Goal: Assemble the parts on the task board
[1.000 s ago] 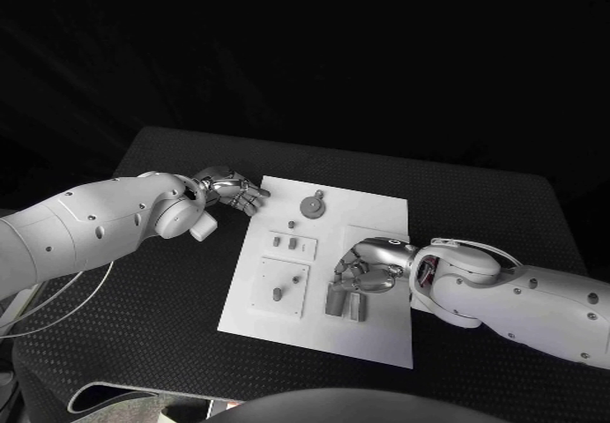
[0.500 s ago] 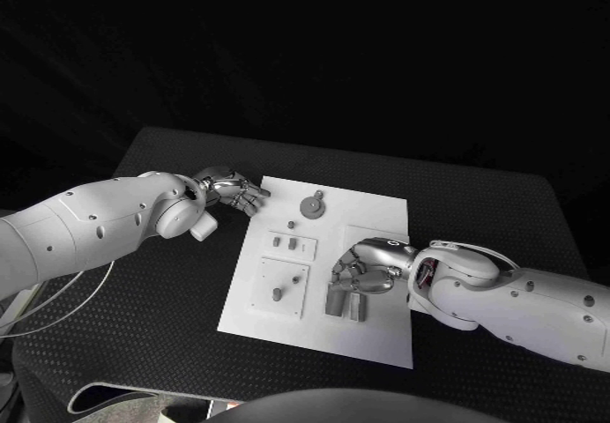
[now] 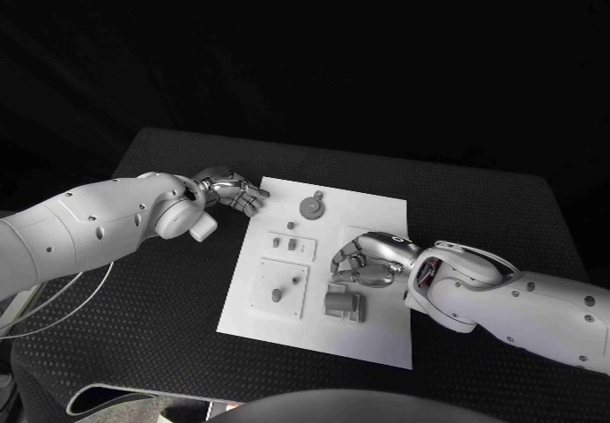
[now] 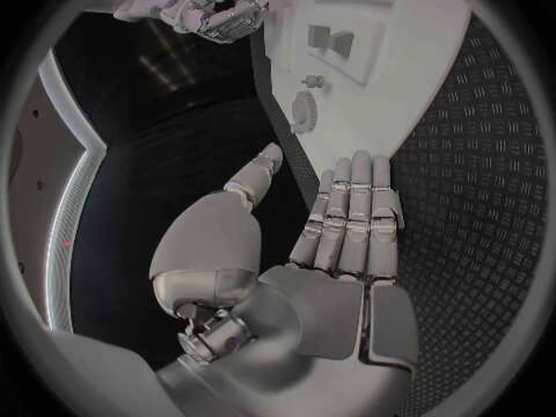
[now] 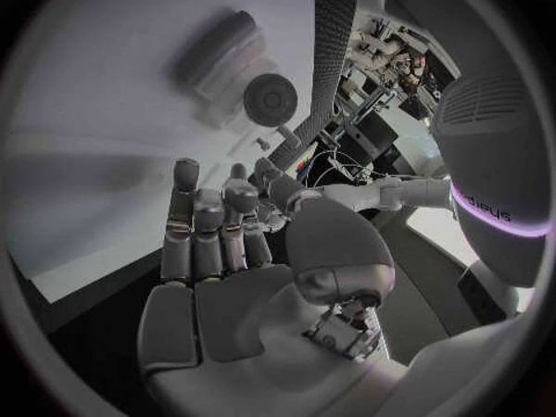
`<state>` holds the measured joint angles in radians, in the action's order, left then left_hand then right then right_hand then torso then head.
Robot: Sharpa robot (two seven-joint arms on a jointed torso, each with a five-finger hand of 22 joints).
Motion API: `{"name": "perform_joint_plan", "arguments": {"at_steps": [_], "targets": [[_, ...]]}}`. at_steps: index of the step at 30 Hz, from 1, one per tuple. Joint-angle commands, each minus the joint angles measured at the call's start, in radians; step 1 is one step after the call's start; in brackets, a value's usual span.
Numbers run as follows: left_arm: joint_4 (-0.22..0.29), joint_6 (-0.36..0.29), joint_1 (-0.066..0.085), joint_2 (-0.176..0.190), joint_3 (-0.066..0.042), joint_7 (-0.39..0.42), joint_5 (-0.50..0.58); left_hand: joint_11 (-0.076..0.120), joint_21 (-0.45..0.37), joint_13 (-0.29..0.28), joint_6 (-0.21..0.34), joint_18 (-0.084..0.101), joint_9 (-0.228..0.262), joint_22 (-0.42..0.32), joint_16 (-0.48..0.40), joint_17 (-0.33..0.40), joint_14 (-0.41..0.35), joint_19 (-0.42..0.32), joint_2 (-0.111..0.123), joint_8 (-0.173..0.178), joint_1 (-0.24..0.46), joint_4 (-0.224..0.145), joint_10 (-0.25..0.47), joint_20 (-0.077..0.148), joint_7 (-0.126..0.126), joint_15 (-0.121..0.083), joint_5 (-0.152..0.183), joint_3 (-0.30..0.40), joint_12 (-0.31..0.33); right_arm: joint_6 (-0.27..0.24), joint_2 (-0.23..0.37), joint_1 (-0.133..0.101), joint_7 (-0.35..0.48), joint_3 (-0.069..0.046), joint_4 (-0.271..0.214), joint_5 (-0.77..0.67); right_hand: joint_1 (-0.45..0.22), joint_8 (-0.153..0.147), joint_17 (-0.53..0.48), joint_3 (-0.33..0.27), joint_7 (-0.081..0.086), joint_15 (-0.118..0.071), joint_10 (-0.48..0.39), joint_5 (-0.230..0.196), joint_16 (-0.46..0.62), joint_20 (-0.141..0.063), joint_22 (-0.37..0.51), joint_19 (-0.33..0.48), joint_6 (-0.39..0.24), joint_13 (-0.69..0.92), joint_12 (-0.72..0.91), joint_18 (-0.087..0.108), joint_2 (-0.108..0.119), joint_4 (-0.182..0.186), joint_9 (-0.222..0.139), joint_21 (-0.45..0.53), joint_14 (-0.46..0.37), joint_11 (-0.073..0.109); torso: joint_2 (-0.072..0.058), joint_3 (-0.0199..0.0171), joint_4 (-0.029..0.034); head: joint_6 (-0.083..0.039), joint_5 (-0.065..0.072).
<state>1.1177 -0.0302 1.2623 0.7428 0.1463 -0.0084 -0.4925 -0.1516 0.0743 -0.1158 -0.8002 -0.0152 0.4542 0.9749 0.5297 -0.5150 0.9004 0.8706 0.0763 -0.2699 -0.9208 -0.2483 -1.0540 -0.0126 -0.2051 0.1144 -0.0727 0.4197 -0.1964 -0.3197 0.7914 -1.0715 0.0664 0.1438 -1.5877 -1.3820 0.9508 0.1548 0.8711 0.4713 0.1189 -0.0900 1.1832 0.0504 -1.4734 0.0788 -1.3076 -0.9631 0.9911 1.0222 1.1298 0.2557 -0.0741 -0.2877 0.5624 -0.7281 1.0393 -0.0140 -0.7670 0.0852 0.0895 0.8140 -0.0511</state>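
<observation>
Both hands at the task board
Your left hand rests flat at its corner, empty; your right hand hovers, fingers loosely curled, empty.

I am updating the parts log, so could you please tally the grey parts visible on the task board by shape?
Round disc: 1
Large cylinder: 1
Other large block: 1
Small pieces on the upper raised panel: 2
Small pieces on the lower raised panel: 2
Loose small cylinder: 1
Total: at least 8 visible; the right hand over the board may hide others.
</observation>
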Motion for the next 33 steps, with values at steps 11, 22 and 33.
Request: {"name": "perform_joint_plan", "arguments": {"at_steps": [11,22,33], "targets": [[0.003,0.020,-0.002,-0.003,0.002,-0.007,-0.005,0.001,-0.005,-0.001,0.009,-0.006,-0.002,-0.002,-0.004,-0.002,-0.003,-0.008,-0.001,-0.007,0.011,0.006,0.009,-0.002,-0.002,0.000,0.005,0.000,-0.004,-0.016,0.016,-0.002,-0.016,-0.005,-0.014,0.070,-0.012,-0.004,-0.004,-0.004,0.007,-0.001,-0.002,0.003,-0.002,0.000,-0.016,-0.006,-0.015,-0.007,0.004,0.006,0.065,0.012,-0.010,-0.004,0.005,0.002,0.000,-0.0006,0.0002,-0.003,0.003],[0.005,0.020,-0.002,-0.001,0.003,-0.006,-0.005,0.001,-0.005,-0.001,0.010,-0.006,-0.002,-0.002,-0.004,-0.003,-0.003,-0.009,0.000,-0.007,0.009,0.005,0.009,-0.002,-0.002,0.000,0.006,0.001,-0.004,0.055,0.046,-0.007,-0.066,-0.006,-0.079,-0.058,-0.039,-0.032,-0.007,-0.045,0.031,0.021,-0.066,0.003,0.015,0.008,-0.014,0.034,-0.079,-0.008,-0.010,0.001,0.251,0.001,-0.032,0.018,-0.041,-0.021,0.000,-0.0004,0.0001,-0.004,0.003],[0.007,0.013,-0.002,0.001,0.003,0.000,-0.005,0.001,-0.005,-0.001,0.010,-0.006,-0.002,-0.002,-0.005,-0.004,-0.003,-0.009,0.000,-0.007,0.007,0.003,0.009,-0.002,-0.002,0.000,0.007,0.001,-0.004,0.083,0.047,-0.006,-0.093,-0.004,-0.096,-0.238,0.015,-0.018,0.001,-0.039,0.038,0.034,-0.126,0.003,0.013,0.025,-0.017,0.074,-0.085,0.000,0.000,-0.002,0.315,0.001,-0.030,0.035,-0.103,-0.031,0.000,-0.0012,-0.0010,-0.006,0.003]]}}
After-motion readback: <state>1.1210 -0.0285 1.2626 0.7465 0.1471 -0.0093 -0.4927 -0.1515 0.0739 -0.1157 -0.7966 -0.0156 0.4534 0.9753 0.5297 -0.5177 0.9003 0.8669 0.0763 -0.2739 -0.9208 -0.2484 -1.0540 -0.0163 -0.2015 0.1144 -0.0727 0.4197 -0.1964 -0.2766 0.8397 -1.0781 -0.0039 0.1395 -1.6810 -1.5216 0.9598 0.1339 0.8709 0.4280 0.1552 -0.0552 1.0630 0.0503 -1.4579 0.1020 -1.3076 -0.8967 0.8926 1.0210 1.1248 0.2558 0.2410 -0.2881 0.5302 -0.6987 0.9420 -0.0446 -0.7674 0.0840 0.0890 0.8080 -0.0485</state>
